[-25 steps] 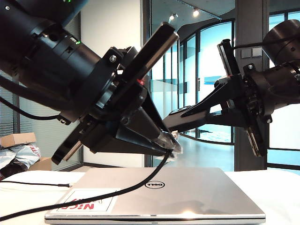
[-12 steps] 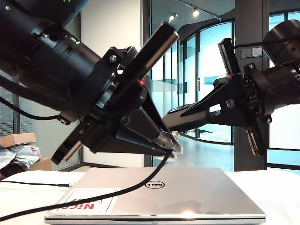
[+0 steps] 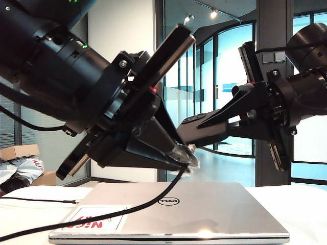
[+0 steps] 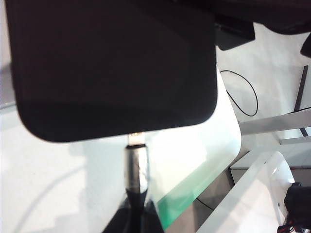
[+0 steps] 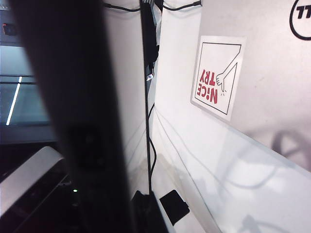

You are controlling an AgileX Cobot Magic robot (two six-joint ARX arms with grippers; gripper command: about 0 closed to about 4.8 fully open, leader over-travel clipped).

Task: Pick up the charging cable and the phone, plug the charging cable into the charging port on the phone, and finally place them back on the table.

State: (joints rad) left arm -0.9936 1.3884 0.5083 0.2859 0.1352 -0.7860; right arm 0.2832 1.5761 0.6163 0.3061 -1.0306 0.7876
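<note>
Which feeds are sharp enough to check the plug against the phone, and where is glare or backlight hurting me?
Left wrist view: phone sharp-edged but featureless black, plug slightly soft, tabletop washed out. Right wrist view: phone a blurred dark band. Exterior view: both grippers, left and right, backlit by windows; glare on laptop front edge.

Daylight pours through the tall glass windows point(image 3: 225, 76) behind, leaving both black arms in silhouette. Glare washes the white tabletop point(image 4: 58, 184), and the flat matte-black phone point(image 4: 112, 63) looms blurred.
</note>
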